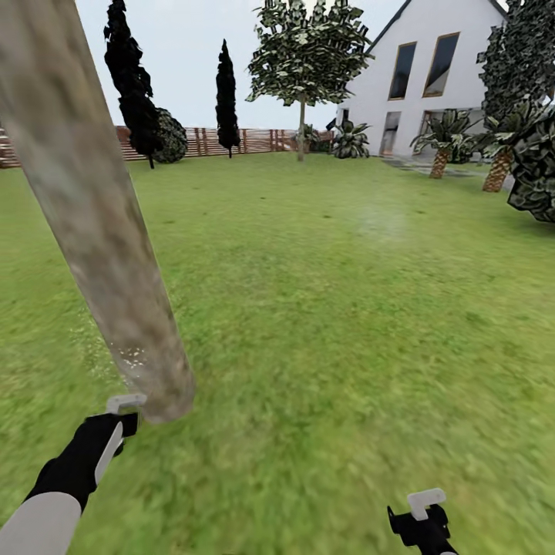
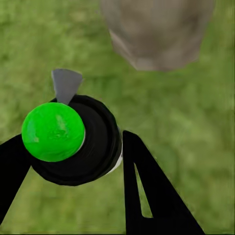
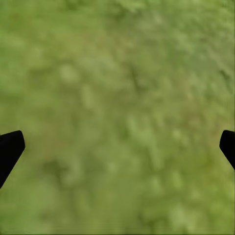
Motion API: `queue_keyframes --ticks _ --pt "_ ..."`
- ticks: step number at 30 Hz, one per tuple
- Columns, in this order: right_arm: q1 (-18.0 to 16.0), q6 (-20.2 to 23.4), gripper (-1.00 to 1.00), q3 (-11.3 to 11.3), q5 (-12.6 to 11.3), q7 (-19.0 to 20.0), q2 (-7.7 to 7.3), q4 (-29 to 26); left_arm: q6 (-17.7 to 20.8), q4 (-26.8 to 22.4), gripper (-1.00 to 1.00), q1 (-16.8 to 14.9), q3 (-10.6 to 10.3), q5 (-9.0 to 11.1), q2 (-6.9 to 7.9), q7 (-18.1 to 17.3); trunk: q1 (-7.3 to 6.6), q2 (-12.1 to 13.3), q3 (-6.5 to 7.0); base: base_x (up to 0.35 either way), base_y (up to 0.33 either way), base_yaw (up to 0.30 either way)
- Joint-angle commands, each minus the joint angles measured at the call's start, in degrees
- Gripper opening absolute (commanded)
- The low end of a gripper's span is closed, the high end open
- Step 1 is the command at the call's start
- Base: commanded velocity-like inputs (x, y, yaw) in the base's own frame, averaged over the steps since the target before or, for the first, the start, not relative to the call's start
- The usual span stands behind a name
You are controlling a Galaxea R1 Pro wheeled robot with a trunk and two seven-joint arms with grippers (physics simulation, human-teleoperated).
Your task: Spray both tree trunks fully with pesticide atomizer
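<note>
A pale grey-brown mottled tree trunk (image 1: 92,216) slants across the left of the head view, its base (image 2: 156,34) on the grass (image 1: 324,324) and whitish specks low on its bark. My left gripper (image 1: 117,424) sits just short of that base. In the left wrist view it (image 2: 73,139) is shut on the pesticide atomizer (image 2: 95,144), a round black bottle with a bright green top here and a grey nozzle toward the trunk. A second tree (image 1: 301,127) stands far back near the fence. My right gripper (image 1: 422,515) hangs open over bare grass (image 3: 117,98), fingertips (image 3: 10,147) wide apart.
Two near-black conifers (image 1: 131,85) and a brown slat fence (image 1: 258,140) line the far edge of the lawn. A white house (image 1: 432,77), scaly palms (image 1: 441,154) and a dark bush (image 1: 536,169) stand at the right. Open lawn stretches ahead.
</note>
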Motion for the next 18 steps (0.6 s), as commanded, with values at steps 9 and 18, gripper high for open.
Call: queue_keyframes --ticks 9,18 --pt "0.0 -0.1 1.0 0.5 -0.5 -0.1 0.09 0.0 -1.7 1.1 -1.0 1.2 -0.2 0.2 -0.18 0.1 -0.01 0.0 -0.05 0.13 -0.094 0.088" --pt "0.0 0.0 1.0 0.5 -0.5 -0.1 0.1 0.0 -1.7 1.0 -1.0 1.2 -0.1 0.2 -0.27 0.1 -0.01 0.0 -0.05 0.151 -0.237 0.0"
